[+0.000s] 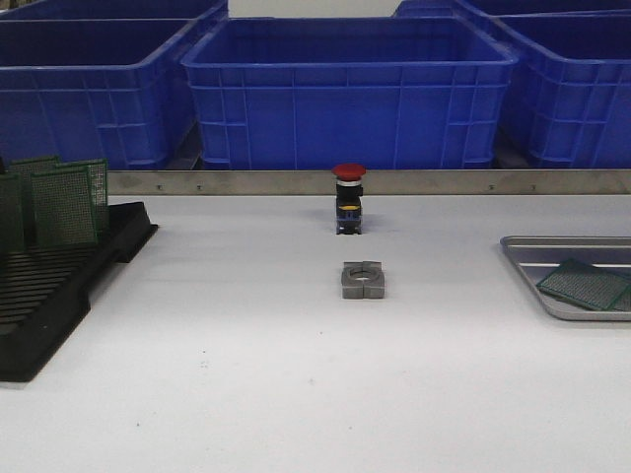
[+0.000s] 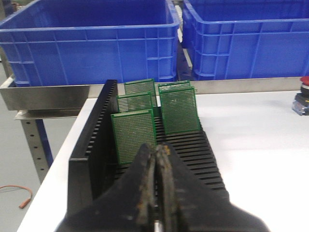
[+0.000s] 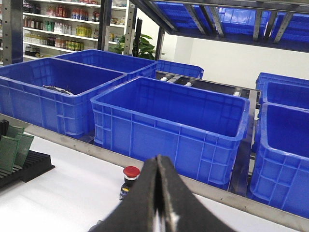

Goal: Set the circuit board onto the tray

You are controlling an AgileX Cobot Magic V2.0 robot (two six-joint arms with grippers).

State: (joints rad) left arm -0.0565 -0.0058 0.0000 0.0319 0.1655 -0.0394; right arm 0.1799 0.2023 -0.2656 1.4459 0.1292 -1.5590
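Observation:
Several green circuit boards (image 1: 61,202) stand upright in the black slotted rack (image 1: 59,286) at the table's left; they also show in the left wrist view (image 2: 133,135). One green circuit board (image 1: 584,284) lies flat in the silver-grey metal tray (image 1: 527,248) at the right edge. My left gripper (image 2: 157,151) is shut and empty, raised well back from the boards in the rack (image 2: 89,159). My right gripper (image 3: 158,159) is shut and empty, raised above the table. Neither gripper shows in the front view.
A red-capped push button (image 1: 348,197) stands at the table's middle back, also in the right wrist view (image 3: 130,180). A grey metal block (image 1: 363,280) lies in front of it. Blue plastic bins (image 1: 350,94) stand behind a metal rail (image 1: 246,181).

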